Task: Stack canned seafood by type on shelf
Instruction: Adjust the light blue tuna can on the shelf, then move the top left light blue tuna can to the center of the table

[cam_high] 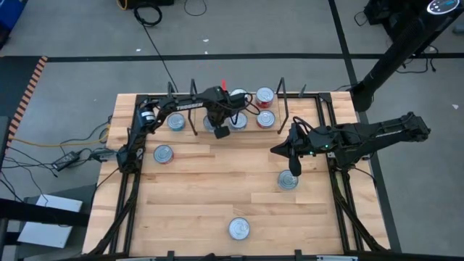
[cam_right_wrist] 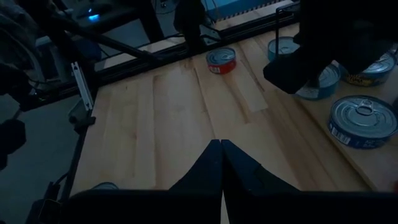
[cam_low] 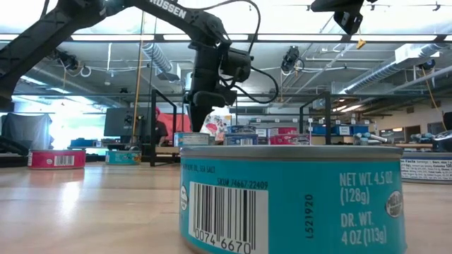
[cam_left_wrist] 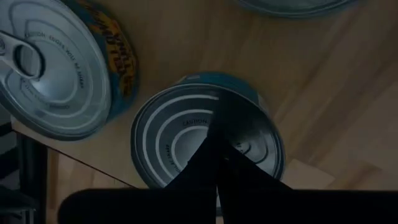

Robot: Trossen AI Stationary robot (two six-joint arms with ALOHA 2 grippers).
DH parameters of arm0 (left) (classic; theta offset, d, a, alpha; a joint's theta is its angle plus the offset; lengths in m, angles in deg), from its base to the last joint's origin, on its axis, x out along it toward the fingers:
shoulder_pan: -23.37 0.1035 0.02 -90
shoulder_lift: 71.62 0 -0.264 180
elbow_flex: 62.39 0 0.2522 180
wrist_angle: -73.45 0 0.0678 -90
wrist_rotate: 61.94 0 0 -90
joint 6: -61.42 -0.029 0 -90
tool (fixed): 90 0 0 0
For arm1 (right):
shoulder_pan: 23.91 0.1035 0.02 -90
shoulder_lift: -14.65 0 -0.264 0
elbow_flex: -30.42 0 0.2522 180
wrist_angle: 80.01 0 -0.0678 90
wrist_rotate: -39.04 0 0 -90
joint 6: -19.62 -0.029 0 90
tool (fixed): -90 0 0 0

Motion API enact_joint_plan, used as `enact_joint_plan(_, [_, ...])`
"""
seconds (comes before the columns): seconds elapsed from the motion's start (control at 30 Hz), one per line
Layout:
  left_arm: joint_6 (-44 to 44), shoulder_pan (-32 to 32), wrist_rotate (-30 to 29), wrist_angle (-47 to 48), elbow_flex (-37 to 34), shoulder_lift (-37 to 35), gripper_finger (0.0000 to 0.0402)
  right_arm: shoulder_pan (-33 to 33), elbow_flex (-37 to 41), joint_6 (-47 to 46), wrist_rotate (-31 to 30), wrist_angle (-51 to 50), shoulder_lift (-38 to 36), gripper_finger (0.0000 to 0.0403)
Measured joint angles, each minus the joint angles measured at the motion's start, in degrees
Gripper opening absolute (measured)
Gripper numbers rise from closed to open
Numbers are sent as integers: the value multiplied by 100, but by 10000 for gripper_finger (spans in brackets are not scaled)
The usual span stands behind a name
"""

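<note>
— High view first: left gripper [cam_high: 221, 133], whereabouts?
— Over the shelf [cam_high: 251, 107] at the far edge of the table [cam_high: 217, 196], right above a blue tin [cam_left_wrist: 180, 124]. Fingers pressed together, nothing pinched. Tip over the silver lid; touching or not, impossible to tell.
— And the right gripper [cam_high: 293, 168]?
— Out over bare wood on the table's right half. Fingers pressed together too, holding nothing. Just beside a blue-labelled tin [cam_high: 288, 180] standing on the tabletop.
— Rest of the canned seafood?
— Split up. Several at the back, on or by the shelf: a red tin [cam_high: 265, 118] toward its right end with a second red tin [cam_high: 264, 96] just behind it, and a blue-sided tin [cam_high: 176, 122] near the left upright. Three well off the shelf: a red-sided tin [cam_high: 164, 154] left of centre, the one beside the right gripper, and a lone front tin [cam_high: 238, 229] near the front edge, upright, filling the low view's foreground.
— Anything stacked?
— Cannot tell from above.
</note>
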Motion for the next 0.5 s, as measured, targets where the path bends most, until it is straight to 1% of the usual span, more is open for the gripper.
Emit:
enact_joint_plan(0.2, [-11, 13, 16, -27, 253, 42, 0, 0, 0, -1, -1, 1, 0, 9])
enact_joint_plan(0.37, [-5, 32, 18, 190, 743, 42, 0, 0, 0, -1, -1, 1, 0, 9])
enact_joint_plan(0.5, [2, 100, 19, 460, 1008, -14, 0, 0, 0, 2, -1, 1, 0, 9])
